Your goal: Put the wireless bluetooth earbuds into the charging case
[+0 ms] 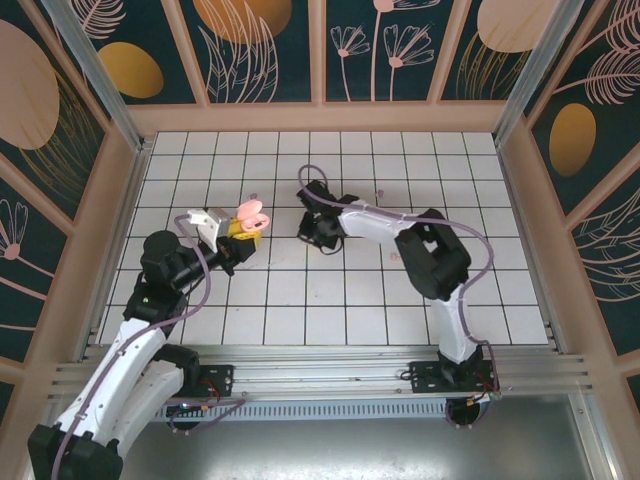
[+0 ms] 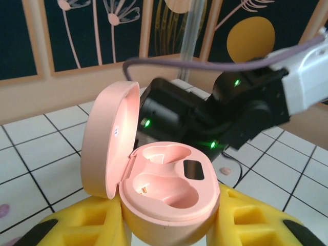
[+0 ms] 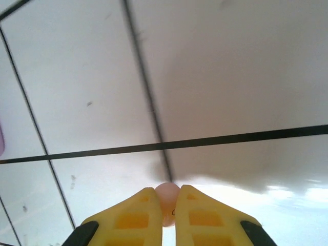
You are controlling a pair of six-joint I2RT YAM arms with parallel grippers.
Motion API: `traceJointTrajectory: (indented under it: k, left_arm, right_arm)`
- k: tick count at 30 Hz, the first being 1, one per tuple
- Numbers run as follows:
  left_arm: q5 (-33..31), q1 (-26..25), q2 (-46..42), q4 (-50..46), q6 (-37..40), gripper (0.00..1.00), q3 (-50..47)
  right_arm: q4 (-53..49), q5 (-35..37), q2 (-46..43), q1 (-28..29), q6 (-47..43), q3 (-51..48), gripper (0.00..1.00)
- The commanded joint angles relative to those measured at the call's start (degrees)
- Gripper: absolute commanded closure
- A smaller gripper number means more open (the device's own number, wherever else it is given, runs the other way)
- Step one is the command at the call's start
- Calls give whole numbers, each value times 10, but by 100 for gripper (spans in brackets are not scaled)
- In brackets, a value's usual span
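White tiled floor (image 1: 300, 310), floral wall panels (image 1: 250, 50) all round. Left gripper (image 2: 169, 228) is clamped on one pale pink charging case (image 2: 169, 192): lid flipped up, both wells empty, held at roughly 9 o'clock from the floor's middle. Right gripper (image 3: 169, 193), near the middle, is pinching one tiny rounded pale pink earbud (image 3: 167, 201) just off the tile. One more pink earbud (image 2: 224, 170) lies loose on the tiles.
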Motion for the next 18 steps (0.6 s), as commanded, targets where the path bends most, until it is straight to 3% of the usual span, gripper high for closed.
traceJointTrajectory:
  k: [1, 7, 13, 18]
  left_arm:
    - [46, 4, 20, 63, 9, 84, -4]
    - [50, 3, 67, 106, 5, 85, -15]
    - [56, -6, 121, 217, -48, 88, -36]
    - [49, -53, 185, 235, 15, 88, -24]
  right_arm:
    - [-3, 24, -73, -18, -33, -51, 91]
    - [-19, 36, -159, -43, -72, -99, 91]
    - [-55, 37, -225, -52, -119, -104, 91]
    - [-61, 22, -283, -65, -131, -125, 91]
